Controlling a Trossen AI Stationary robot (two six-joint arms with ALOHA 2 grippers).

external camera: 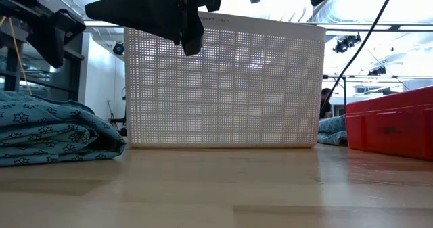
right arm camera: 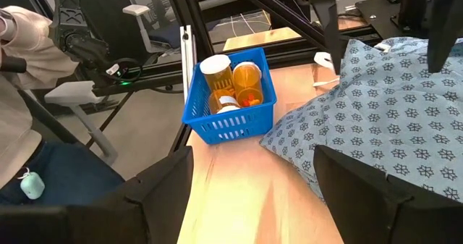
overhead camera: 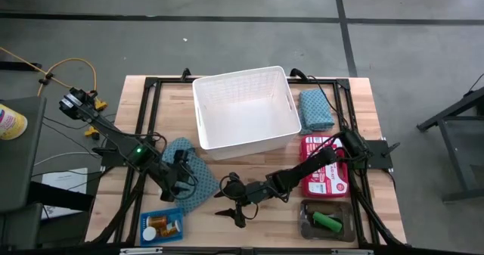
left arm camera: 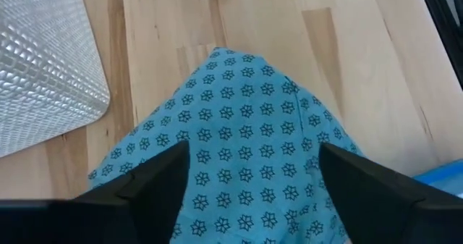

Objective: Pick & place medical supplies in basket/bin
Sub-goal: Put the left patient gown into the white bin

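1. The left claw (overhead camera: pixel 179 178) hangs over the teal cloth (overhead camera: pixel 187 172), fingers spread wide astride it, gripping nothing.
2. The right claw (overhead camera: pixel 231 203) is open and empty above bare counter (overhead camera: pixel 265 225), beside the cloth.
3. The white basket (overhead camera: pixel 244 107) stands beyond both claws.

A red case (overhead camera: pixel 325 175) lies on the wooden table (overhead camera: pixel 378 134), right of centre

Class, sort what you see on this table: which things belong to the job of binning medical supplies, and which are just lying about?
Job:
white basket
teal cloth under the open left gripper
second teal cloth
pill bottles in blue tray
green piece in grey tray
open right gripper

Lying about:
red case
yellow cable
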